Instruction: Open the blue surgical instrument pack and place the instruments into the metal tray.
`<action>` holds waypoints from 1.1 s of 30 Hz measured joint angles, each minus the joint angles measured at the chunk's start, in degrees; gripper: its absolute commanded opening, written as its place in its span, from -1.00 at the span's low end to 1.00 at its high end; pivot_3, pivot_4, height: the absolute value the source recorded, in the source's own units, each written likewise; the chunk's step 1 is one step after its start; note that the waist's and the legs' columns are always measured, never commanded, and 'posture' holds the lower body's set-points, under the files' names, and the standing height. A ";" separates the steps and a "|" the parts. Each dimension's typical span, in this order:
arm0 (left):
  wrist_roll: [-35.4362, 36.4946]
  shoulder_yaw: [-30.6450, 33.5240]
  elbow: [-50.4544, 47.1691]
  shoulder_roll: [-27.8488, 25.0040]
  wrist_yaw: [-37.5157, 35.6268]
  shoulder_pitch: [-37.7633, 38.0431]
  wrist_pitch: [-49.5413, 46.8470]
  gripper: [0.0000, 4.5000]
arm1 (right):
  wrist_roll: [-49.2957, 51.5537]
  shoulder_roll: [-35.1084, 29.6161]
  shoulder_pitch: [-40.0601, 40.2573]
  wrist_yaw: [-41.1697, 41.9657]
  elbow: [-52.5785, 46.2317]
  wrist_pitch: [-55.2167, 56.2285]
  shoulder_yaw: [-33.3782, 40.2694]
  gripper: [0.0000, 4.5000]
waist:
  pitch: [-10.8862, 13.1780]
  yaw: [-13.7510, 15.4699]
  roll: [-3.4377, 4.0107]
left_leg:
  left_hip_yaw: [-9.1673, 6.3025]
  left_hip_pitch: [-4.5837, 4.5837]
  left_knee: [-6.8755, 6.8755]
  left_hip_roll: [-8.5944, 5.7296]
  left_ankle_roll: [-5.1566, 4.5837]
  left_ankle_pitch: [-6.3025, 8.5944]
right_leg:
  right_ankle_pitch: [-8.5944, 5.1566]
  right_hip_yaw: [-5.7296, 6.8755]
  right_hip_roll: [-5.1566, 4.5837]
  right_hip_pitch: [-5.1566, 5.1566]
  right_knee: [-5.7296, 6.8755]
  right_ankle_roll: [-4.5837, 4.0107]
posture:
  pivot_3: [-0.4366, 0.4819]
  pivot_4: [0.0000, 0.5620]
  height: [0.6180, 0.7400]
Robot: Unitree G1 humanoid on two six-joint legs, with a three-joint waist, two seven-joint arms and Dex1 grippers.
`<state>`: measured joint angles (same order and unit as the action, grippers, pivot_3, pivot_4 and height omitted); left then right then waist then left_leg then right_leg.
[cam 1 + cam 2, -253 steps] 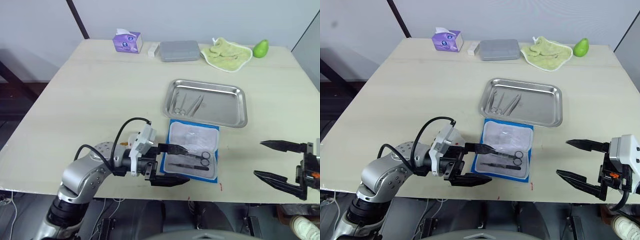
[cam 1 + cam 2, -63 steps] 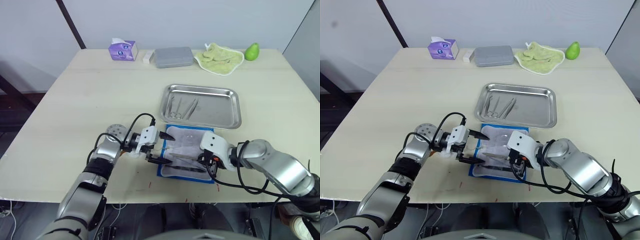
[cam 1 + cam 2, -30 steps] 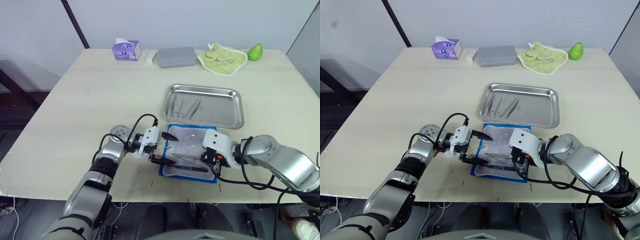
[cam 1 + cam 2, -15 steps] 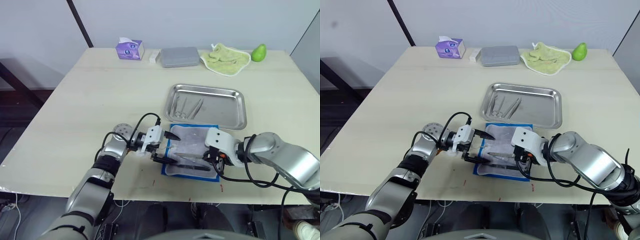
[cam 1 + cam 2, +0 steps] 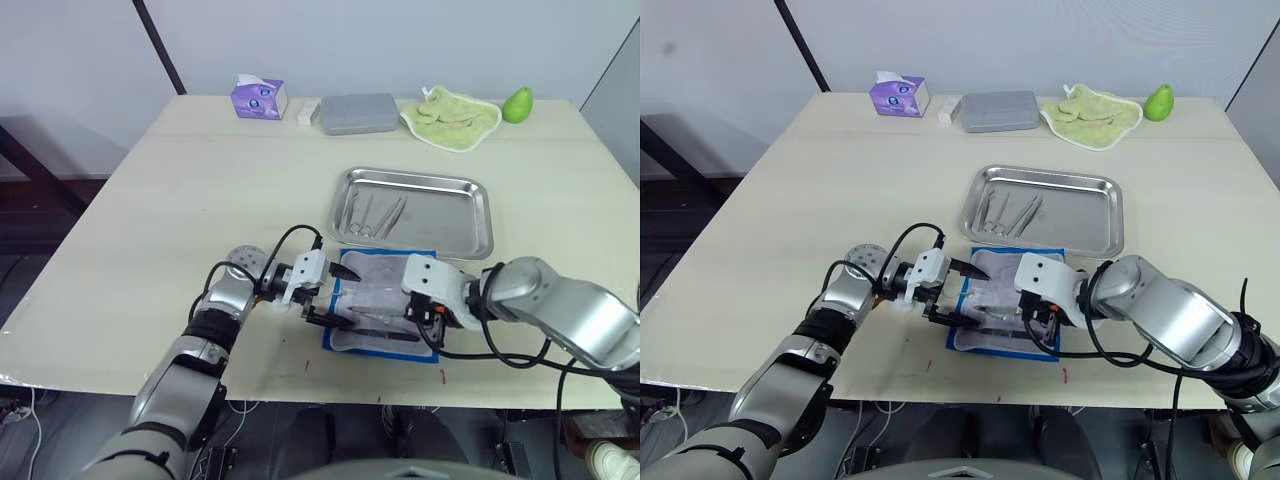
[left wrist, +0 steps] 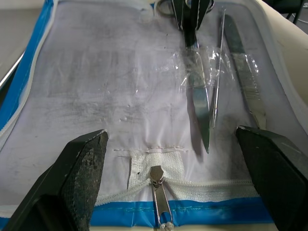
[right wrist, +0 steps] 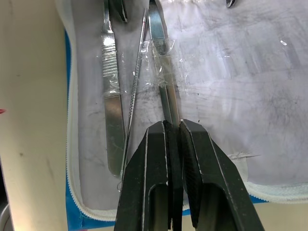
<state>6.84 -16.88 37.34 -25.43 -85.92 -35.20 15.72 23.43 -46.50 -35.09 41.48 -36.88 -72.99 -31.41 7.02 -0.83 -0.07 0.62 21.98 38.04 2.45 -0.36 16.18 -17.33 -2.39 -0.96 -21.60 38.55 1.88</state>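
The blue surgical instrument pack (image 5: 338, 340) lies open near the table's front edge, white lining up. Under its clear strap lie scissors (image 6: 195, 82), a thin probe (image 7: 137, 82) and a flat steel handle (image 7: 111, 96). My right gripper (image 7: 173, 126) is shut on the scissors at their handle end, over the pack's right half (image 5: 425, 322). My left gripper (image 5: 338, 297) stands open at the pack's left edge, its fingers (image 6: 77, 183) straddling the zipper pull (image 6: 156, 175). Behind the pack, the metal tray (image 5: 455, 215) holds several instruments (image 5: 372, 213).
Along the far edge stand a purple tissue box (image 5: 259, 98), a small white block (image 5: 308, 110), a grey flat box (image 5: 359, 106), a green cloth (image 5: 450, 110) and a green pear (image 5: 518, 103). The table's front edge runs just below the pack.
The right gripper has edged slightly left over the pack, still shut. The left gripper stays open at the pack's left edge. Several seconds ago both grippers were off the pack.
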 measured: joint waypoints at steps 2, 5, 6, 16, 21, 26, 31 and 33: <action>-0.19 -0.01 -0.82 -0.16 0.12 0.24 -0.78 1.00 | -0.42 0.23 0.43 -0.15 0.65 0.89 -0.36 -0.98 | 0.02 -0.04 0.01 | 0.01 0.01 0.00 0.00 0.00 0.00 | 0.00 0.00 0.00 -0.01 -0.01 0.00 | -0.05 -0.47 1.00; -0.66 -0.01 -2.25 -0.25 0.37 0.58 -2.09 1.00 | -0.85 0.46 1.04 -0.14 1.83 2.19 -0.59 -0.98 | 0.03 -0.02 -0.01 | -0.01 0.04 -0.01 0.00 -0.01 0.00 | 0.00 0.02 0.00 -0.01 -0.04 0.01 | -0.05 -0.47 1.00; -0.83 -0.02 -2.56 -0.26 0.42 0.61 -2.47 1.00 | -1.05 0.45 1.05 -0.11 1.98 2.47 -0.87 -0.98 | 0.03 -0.01 -0.01 | -0.01 0.05 -0.01 0.00 -0.01 0.01 | 0.00 0.02 0.00 -0.01 -0.05 0.01 | -0.05 -0.47 1.00; -1.24 -0.12 -3.28 -0.31 0.57 0.62 -3.66 1.00 | -2.88 0.44 -0.14 0.70 2.01 3.24 -2.79 -0.98 | 0.04 0.00 -0.03 | -0.03 0.06 0.00 0.00 -0.02 0.01 | 0.00 0.05 0.00 -0.01 -0.06 0.01 | -0.05 -0.47 1.00; -1.27 -0.67 -4.15 -0.61 1.02 0.67 -4.22 1.00 | -3.47 0.00 -1.37 0.91 1.92 3.09 -4.17 -0.98 | 0.05 0.03 -0.05 | -0.05 0.08 -0.01 0.01 -0.02 0.01 | 0.00 0.06 -0.02 -0.01 -0.09 0.01 | -0.05 -0.47 1.00; -1.27 -0.94 -4.56 -0.73 1.20 0.69 -4.62 1.00 | -3.12 0.09 -2.33 1.29 1.64 1.51 -4.20 -0.98 | 0.05 0.05 -0.05 | -0.06 0.10 0.00 0.01 -0.03 0.02 | 0.00 0.07 -0.04 -0.01 -0.12 0.01 | -0.05 -0.47 1.00; -1.27 -1.17 -4.80 -0.80 1.32 0.66 -4.82 1.00 | -2.84 0.21 -3.51 1.44 1.05 -0.36 -4.44 -0.98 | 0.06 0.08 -0.04 | -0.12 0.13 -0.01 0.03 -0.03 0.02 | 0.00 0.12 -0.06 -0.01 -0.15 0.01 | -0.05 -0.47 1.00; -1.27 -1.24 -4.86 -0.80 1.34 0.63 -4.88 1.00 | -2.75 0.21 -4.06 1.48 0.97 -0.88 -4.76 -0.98 | 0.06 0.08 -0.04 | -0.15 0.16 -0.01 0.03 -0.03 0.02 | 0.00 0.15 -0.07 -0.01 -0.18 0.01 | -0.05 -0.47 1.00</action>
<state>5.57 -18.12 32.49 -26.23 -84.58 -34.56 10.84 20.68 -46.29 -39.15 42.97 -35.91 -73.86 -36.17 7.08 -0.75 -0.11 0.46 22.15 38.04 2.48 -0.39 16.20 -17.33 -2.23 -1.03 -21.61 38.37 1.89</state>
